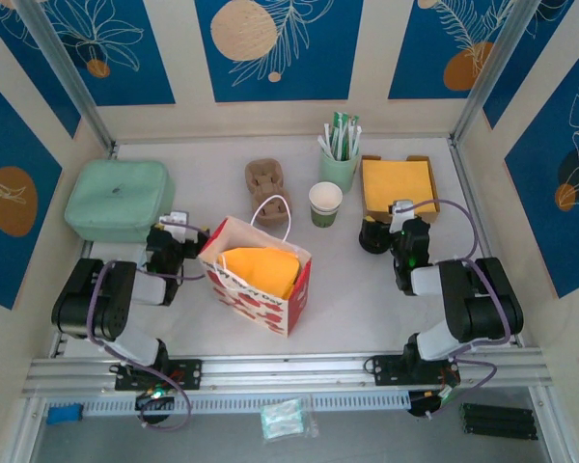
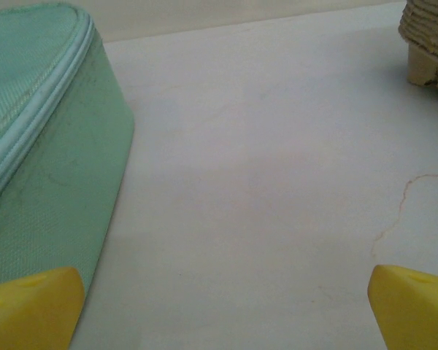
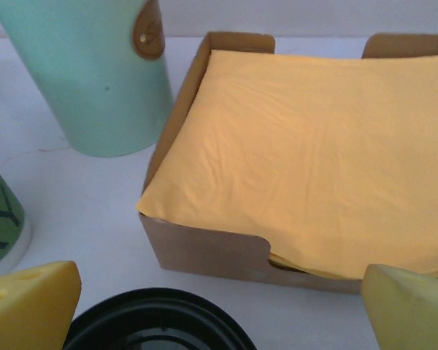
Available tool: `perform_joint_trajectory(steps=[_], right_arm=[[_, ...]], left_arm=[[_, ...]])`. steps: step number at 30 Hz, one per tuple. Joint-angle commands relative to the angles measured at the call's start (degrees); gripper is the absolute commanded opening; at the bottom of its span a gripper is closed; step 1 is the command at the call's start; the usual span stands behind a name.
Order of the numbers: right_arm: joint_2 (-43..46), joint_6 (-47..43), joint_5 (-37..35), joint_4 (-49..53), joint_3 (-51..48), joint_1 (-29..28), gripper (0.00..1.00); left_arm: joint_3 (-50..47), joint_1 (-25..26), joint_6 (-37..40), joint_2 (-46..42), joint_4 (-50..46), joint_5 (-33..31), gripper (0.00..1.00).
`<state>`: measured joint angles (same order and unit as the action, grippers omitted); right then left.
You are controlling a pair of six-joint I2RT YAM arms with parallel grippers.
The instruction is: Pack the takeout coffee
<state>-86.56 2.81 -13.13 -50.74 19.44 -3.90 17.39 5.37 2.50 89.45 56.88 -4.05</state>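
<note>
From above, white cup [image 1: 325, 203] stood open on the surface [image 1: 367, 299], right wrist view had black lid [image 3: 157, 324] close by right pincer [image 3: 219, 310], spread apart, left pincer [image 2: 219, 310] spread apart beside green case [image 2: 44, 182]

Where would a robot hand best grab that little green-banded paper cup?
Probably take the paper cup by its side wall, just under the rim, coming in level from the near side. It stands upright and open, so the round wall offers two opposite faces; the tumbler crowds its far side.

The cup [image 1: 325, 203] stands before the tumbler [image 1: 339, 166], left of the napkin box [image 1: 398, 185], lid [image 3: 157, 321] before it.
</note>
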Motion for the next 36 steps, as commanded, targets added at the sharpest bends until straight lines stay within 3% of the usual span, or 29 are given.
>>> perform_joint_trajectory(steps=[1,5,16,36], right_arm=[[-0.97,0.81,1.96,-1.54,1.59,0.42,0.99],[-0.74,3.36,7.92,4.97,4.61,4.07,0.99],[-0.79,2.53,4.43,3.19,3.83,2.5,0.99],[-0.71,3.09,6.97,4.33,4.3,3.64,0.99]], left_arm=[[3.79,-0.78,1.67,0.37,-2.4,3.05,0.99],[5.18,-2.31,0.18,0.61,-4.97,5.16,0.99],[4.41,-2.82,-0.07,0.15,-3.71,5.63,0.99],[4.37,-2.82,-0.04,0.19,-3.64,5.64,0.99]])
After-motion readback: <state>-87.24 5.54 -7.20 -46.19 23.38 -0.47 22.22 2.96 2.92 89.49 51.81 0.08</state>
